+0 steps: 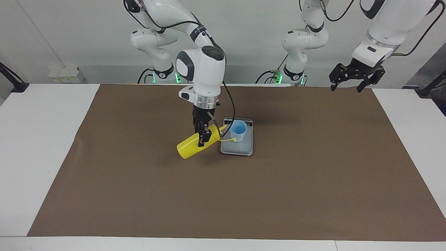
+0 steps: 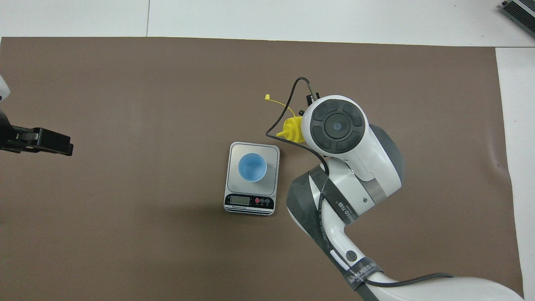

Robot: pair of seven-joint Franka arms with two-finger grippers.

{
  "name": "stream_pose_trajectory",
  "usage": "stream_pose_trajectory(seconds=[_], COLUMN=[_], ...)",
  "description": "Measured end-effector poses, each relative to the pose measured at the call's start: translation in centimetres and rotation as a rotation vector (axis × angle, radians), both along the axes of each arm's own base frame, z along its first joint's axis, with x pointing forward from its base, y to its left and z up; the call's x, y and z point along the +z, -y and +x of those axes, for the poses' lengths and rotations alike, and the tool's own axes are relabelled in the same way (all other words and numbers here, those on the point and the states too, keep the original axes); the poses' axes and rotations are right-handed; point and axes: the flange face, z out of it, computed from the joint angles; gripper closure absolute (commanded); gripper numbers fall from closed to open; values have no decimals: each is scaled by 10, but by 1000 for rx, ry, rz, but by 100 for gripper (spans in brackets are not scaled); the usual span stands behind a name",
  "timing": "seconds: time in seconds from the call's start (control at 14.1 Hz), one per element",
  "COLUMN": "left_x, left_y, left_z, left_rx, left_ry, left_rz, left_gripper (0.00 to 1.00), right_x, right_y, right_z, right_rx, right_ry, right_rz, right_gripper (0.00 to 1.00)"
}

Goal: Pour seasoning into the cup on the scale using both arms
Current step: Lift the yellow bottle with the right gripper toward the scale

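My right gripper [image 1: 204, 137] is shut on the seasoning [image 1: 190, 148], a yellow squeeze bottle. It holds the bottle tilted above the mat beside the scale [image 1: 237, 148], on the side toward the right arm's end of the table. The nozzle points up toward the cup [image 1: 238, 130], and the tethered cap [image 1: 235, 139] sticks out clear of the cup. In the overhead view the wrist hides the gripper. Only the seasoning's top [image 2: 292, 130] shows there, just off the scale [image 2: 273, 153] and not over the cup [image 2: 252, 167]. My left gripper [image 1: 350, 84] waits open in the air over the mat's edge at the left arm's end.
A brown mat [image 1: 278, 195] covers most of the white table [image 1: 38, 139]. The scale's display strip [image 2: 249, 201] faces the robots. A black cable [image 2: 288, 104] loops off the right wrist above the bottle.
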Motion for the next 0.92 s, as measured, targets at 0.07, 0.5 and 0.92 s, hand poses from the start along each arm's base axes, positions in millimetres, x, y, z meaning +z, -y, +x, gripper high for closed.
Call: stream_pose_trajectory(seconds=[0.07,0.5,0.92], left_x=[0,-1,-1], left_y=[0,2,2], left_z=[0,0,0], left_rx=[0,-4,-4], left_ry=[0,-2,-2], left_rz=[0,0,0], left_gripper=[0,0,0], right_x=[-2,-24,-51], right_y=[-6,-60,-102], right_z=[-3,-42,-54], right_rx=[27,194,253], right_ry=[15,51,120], right_rz=[-39,-349,-526], right_gripper=[100,100,100])
